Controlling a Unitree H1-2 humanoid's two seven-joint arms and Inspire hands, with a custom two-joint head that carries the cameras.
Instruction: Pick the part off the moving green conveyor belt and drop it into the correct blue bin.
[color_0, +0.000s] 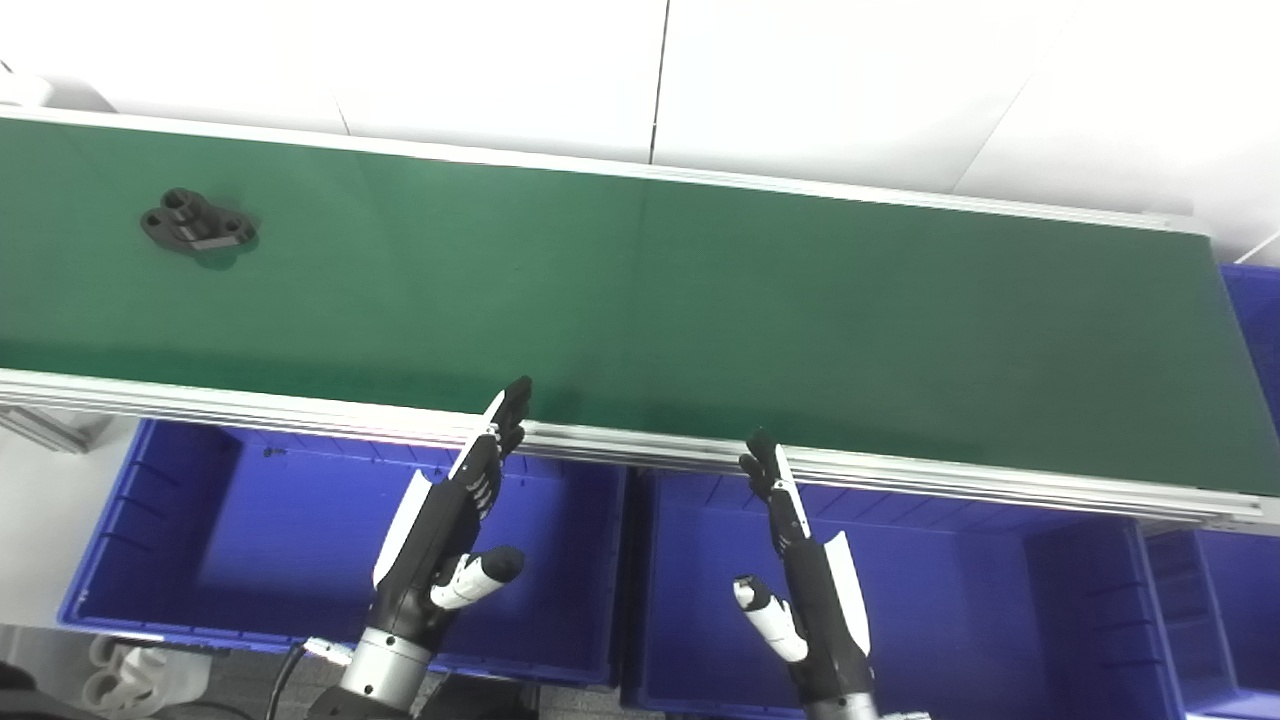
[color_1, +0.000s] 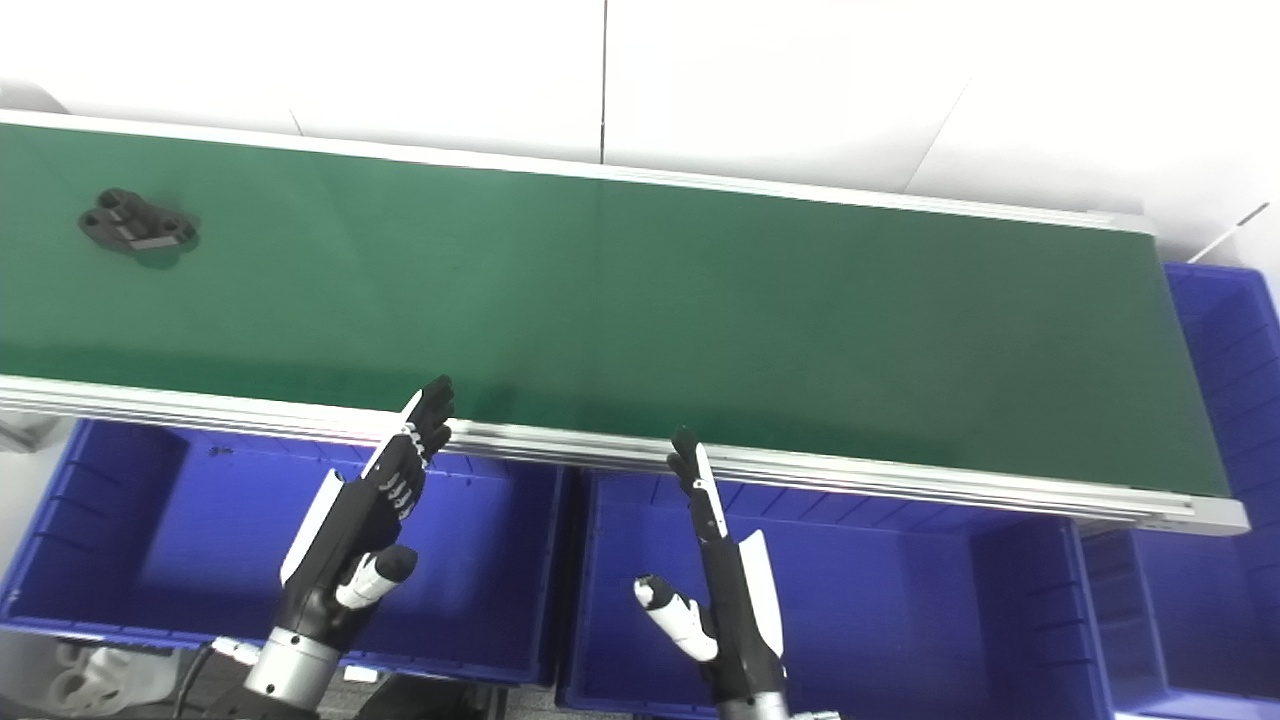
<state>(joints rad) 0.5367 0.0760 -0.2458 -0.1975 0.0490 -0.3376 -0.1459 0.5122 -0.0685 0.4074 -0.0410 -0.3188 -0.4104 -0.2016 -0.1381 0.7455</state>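
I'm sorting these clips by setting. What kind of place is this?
Likely a parts-sorting workstation: a long green conveyor belt carrying one black plastic part, with open blue plastic bins below its near edge.

The part (color_0: 197, 221) lies on the conveyor belt (color_0: 700, 300) toward nine o'clock; two bins (color_0: 250, 540) (color_0: 950, 600) sit side by side at six o'clock.

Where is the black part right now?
The black part lies on the green conveyor belt at its far left, well away from both open hands.
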